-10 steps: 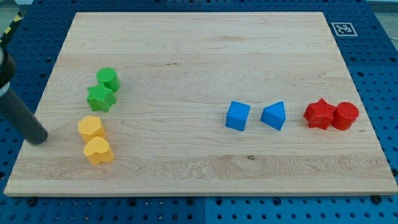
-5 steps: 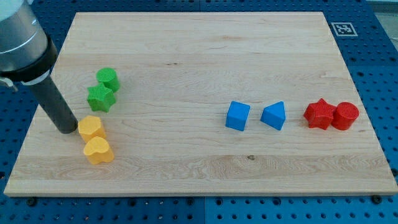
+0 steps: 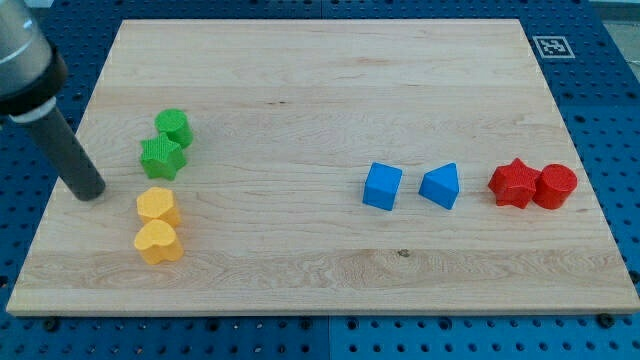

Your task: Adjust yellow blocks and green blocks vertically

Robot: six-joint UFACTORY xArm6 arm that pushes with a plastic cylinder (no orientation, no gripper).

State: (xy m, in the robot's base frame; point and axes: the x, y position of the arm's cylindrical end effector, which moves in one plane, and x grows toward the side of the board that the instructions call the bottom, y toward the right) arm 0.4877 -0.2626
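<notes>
The wooden table (image 3: 320, 80) is the biggest thing. The arm has no claw, only a dark rod, and its tip (image 3: 90, 192) rests left of the blocks, touching none. Two green blocks, a star (image 3: 161, 158) and a round one (image 3: 174, 127), sit touching. Just below them, two yellow blocks (image 3: 157, 207) (image 3: 158, 243) touch, one above the other.
</notes>
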